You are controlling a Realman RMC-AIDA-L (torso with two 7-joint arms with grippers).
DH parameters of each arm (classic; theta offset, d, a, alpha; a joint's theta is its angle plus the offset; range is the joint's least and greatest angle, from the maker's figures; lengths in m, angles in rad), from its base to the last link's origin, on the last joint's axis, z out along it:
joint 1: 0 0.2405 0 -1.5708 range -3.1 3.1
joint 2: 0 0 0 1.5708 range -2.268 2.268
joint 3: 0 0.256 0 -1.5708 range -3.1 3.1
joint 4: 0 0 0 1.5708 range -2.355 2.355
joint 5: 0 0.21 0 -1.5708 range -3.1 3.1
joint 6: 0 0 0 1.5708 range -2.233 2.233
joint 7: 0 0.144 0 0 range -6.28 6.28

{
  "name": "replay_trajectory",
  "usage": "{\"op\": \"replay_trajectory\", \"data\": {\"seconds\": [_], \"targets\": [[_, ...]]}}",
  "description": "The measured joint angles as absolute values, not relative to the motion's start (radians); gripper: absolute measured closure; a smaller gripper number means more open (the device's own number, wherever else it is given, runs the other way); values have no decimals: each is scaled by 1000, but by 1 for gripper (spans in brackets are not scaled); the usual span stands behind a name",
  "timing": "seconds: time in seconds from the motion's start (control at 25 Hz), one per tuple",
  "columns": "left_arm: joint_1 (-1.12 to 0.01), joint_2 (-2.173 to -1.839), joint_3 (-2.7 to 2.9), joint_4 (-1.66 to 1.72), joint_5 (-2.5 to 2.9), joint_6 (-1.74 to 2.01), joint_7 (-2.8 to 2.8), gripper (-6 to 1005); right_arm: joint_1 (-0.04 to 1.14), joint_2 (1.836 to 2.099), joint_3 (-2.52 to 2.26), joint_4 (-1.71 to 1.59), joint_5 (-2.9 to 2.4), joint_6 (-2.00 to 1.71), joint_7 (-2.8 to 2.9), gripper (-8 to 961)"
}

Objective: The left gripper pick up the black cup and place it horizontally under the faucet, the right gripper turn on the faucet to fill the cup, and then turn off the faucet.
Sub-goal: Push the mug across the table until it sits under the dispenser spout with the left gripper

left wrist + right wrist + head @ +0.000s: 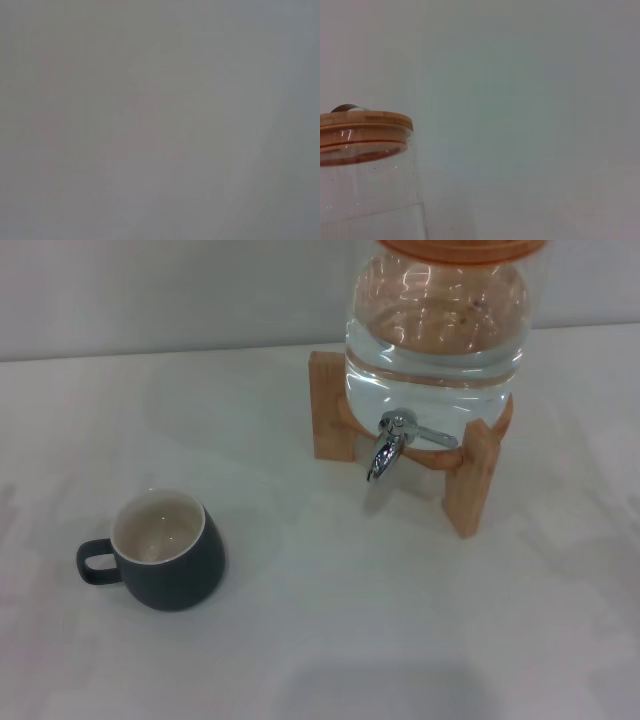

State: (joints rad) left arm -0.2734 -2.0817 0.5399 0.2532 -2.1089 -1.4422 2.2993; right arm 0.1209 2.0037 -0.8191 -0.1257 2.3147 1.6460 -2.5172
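The black cup (165, 560) stands upright on the white table at the left front, its cream inside empty and its loop handle pointing left. The chrome faucet (392, 445) sticks out of the clear water jar (435, 330), spout curved down, lever pointing right. The cup sits well left of and nearer than the spout, apart from it. Neither gripper shows in any view. The left wrist view holds only a blank grey surface. In the right wrist view I see the jar's wooden lid (365, 127) and the glass below it.
The jar rests on a wooden stand (470, 480) at the back right of the white table (330, 640). A pale wall runs behind the table. Bare tabletop lies under the spout and between the stand and the cup.
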Motion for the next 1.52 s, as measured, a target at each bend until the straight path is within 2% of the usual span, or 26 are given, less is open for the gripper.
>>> {"op": "replay_trajectory", "data": {"seconds": [0.56, 0.92, 1.52], "targets": [[-261, -2080, 540, 255, -2085, -1478, 2276, 116, 118, 2000, -819, -127, 2313, 1645, -2519, 94], [-131, -2072, 541, 398, -1852, -1557, 2109, 116, 107, 1975, -790, -136, 2323, 1645, -2518, 94], [-65, -2081, 540, 389, -1620, -1502, 2137, 117, 117, 1955, -776, -146, 2323, 1642, -2517, 95]]}}
